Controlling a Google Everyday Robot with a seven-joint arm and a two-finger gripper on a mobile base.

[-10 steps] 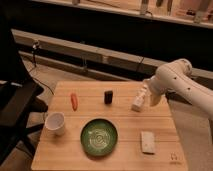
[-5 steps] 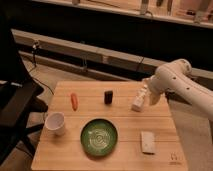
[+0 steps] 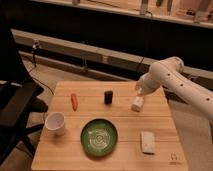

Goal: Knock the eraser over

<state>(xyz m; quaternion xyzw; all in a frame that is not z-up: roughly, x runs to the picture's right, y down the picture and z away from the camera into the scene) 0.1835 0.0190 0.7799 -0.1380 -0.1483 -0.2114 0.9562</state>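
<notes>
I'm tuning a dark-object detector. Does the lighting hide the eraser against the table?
Camera view: no, the black eraser contrasts strongly with the evenly lit wooden table; the room behind is dark; the pale pincer, above the table right of the eraser, is well lit.

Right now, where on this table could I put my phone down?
Bare wood: the near-left corner by the white cup, and between the orange piece and the eraser. Crowded: right of the eraser, where the gripper hangs.
</notes>
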